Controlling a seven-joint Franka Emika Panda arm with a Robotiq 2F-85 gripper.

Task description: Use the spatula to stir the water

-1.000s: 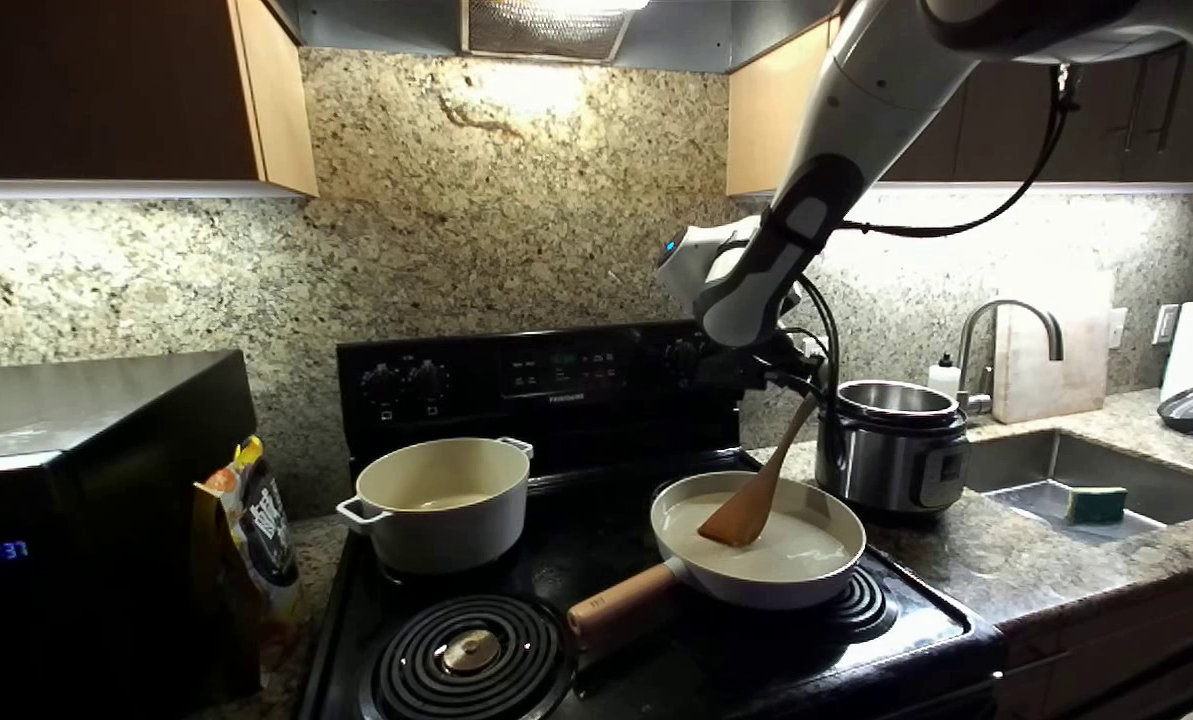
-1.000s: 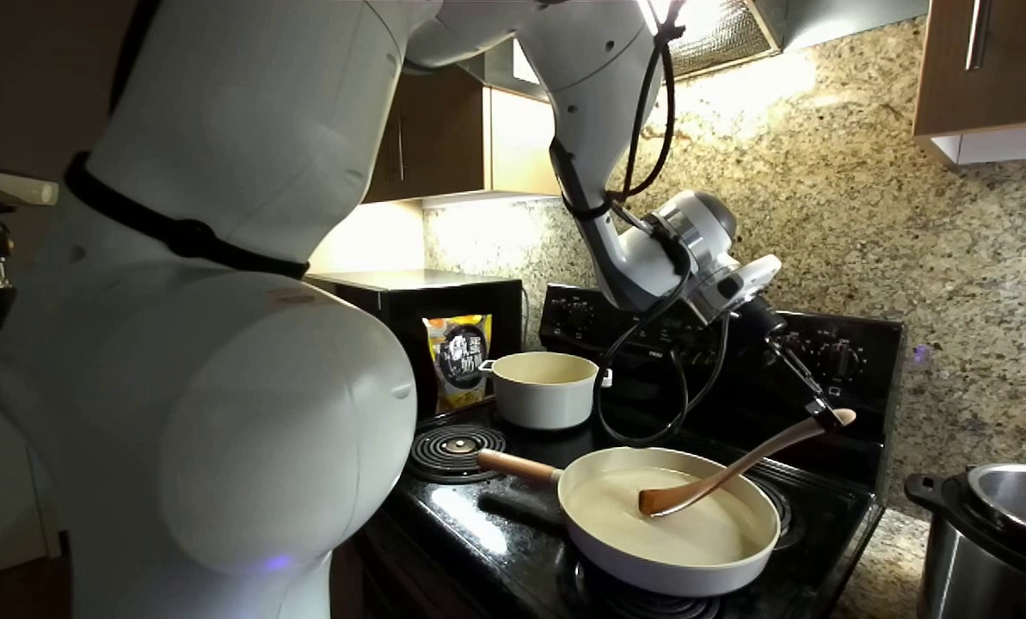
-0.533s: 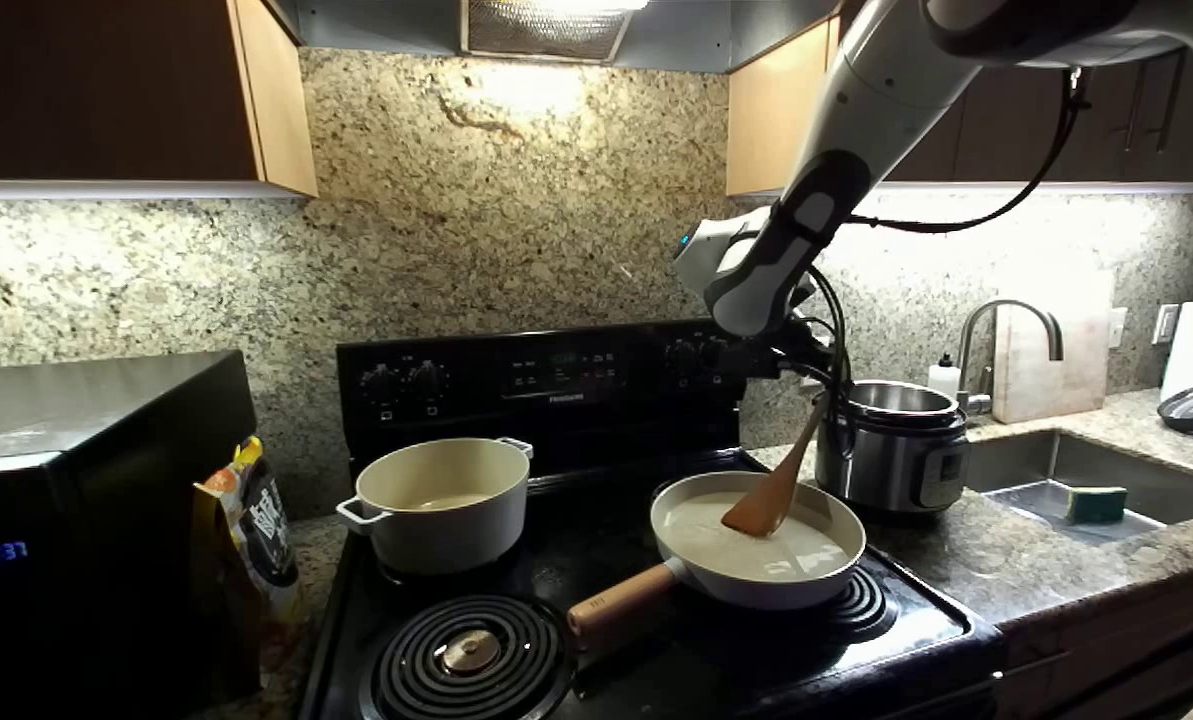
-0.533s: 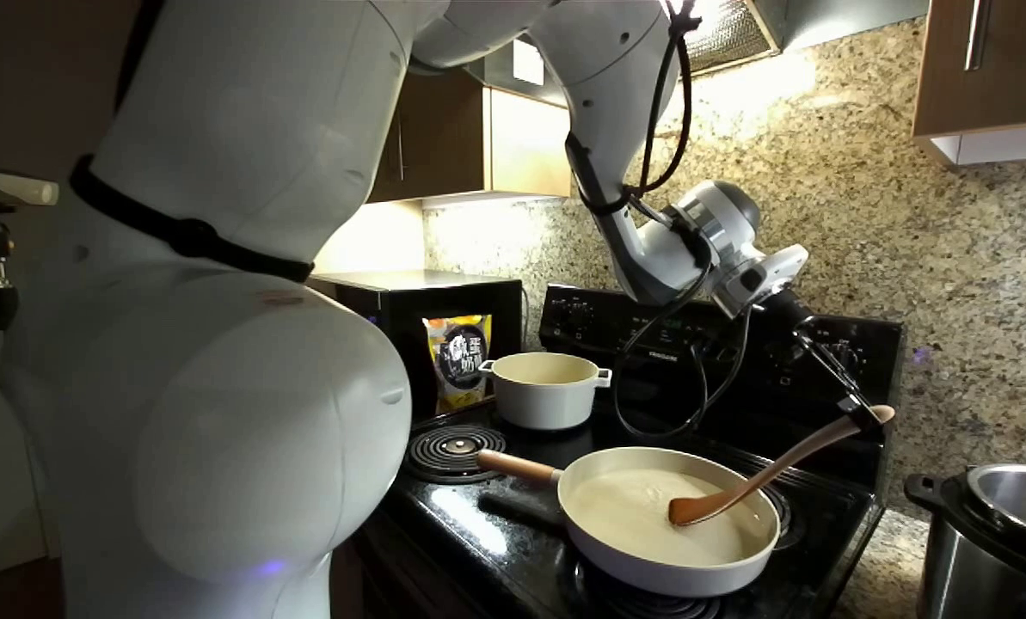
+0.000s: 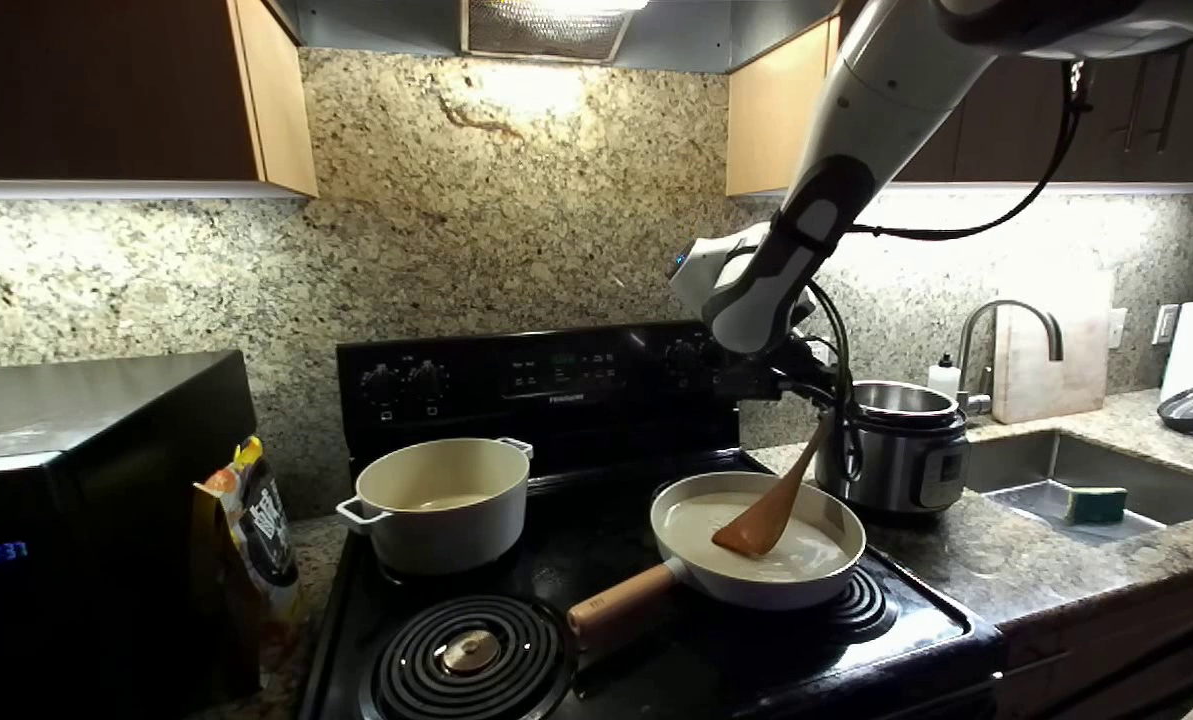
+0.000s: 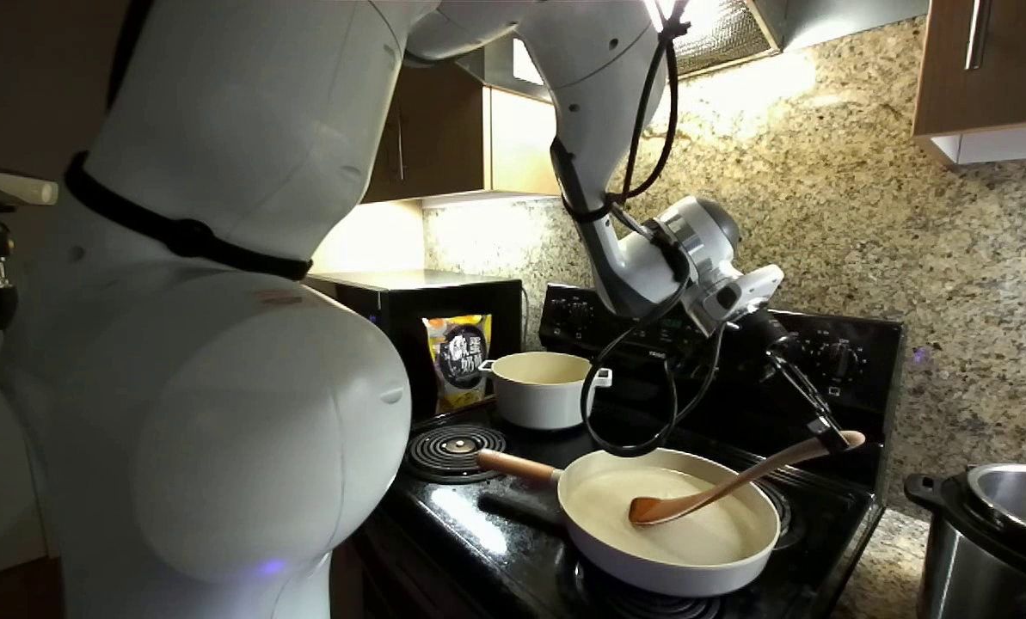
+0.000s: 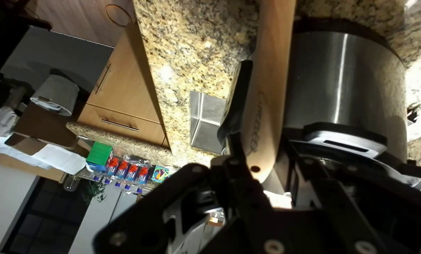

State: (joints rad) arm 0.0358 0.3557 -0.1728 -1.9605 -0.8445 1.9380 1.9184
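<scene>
Tool (image 6: 829, 436) grips spatula (image 6: 745, 478) (blade (image 5: 754, 530) in water (image 6: 697, 537): ext. vws only).

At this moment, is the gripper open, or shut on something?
The gripper is shut on the spatula: the wrist view shows its handle between the jaws.

In an exterior view black cables (image 5: 845, 385) merge with the jaws, so their hold on the spatula (image 5: 778, 505) is hard to make out — and how deep its blade (image 5: 751, 535) dips into the water (image 5: 806, 558) cannot be told, while the pan (image 5: 761, 593) hides most of the burner (image 5: 874, 607) beneath it. The wrist view's top edge cuts the spatula off short of its blade, its lettering (image 7: 257, 121) too blurred to read. In an exterior view the right edge crops the steel pot (image 6: 955, 559), the top edge the arm (image 6: 220, 370).
</scene>
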